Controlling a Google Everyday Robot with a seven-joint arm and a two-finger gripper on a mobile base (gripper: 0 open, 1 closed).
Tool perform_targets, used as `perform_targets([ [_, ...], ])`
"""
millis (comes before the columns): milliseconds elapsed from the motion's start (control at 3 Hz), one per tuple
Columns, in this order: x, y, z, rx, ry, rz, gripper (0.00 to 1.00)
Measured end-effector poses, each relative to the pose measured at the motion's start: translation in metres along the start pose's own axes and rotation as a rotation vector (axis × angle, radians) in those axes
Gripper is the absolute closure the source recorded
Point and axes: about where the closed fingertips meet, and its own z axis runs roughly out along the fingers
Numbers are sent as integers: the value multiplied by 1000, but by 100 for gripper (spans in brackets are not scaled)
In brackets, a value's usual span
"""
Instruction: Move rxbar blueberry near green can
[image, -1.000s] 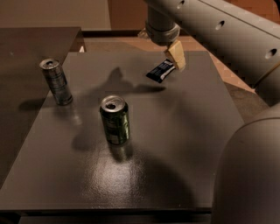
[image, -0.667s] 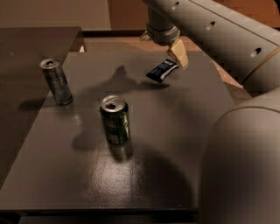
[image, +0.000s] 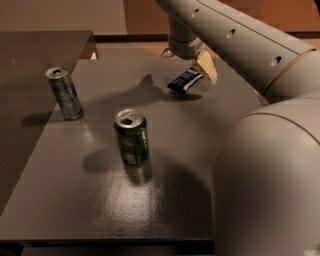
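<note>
The rxbar blueberry is a dark blue wrapper with white lettering. It lies tilted on the far middle of the dark table, its right end beneath my gripper's tan fingers. My gripper is open above that end, reaching down from the arm at the top of the view. The green can stands upright near the table's middle, well to the front left of the bar and apart from it.
A slimmer silver-blue can stands upright at the table's left edge. A second dark surface adjoins on the far left. My arm's large pale segment fills the lower right and hides the table's right side.
The gripper and the bar have stayed almost in place at the far middle. The near arm segment has swung to cover more of the lower right. The cans have not moved.
</note>
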Motion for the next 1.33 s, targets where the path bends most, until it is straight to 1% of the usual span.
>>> perform_targets([
  [333, -6, 6, 12, -29, -41, -6, 0],
  [667, -12, 9, 20, -45, -71, -7, 0],
  [1000, -16, 10, 25, -56, -90, -8, 0],
  [1333, -17, 10, 26, -58, -93, -8, 0],
])
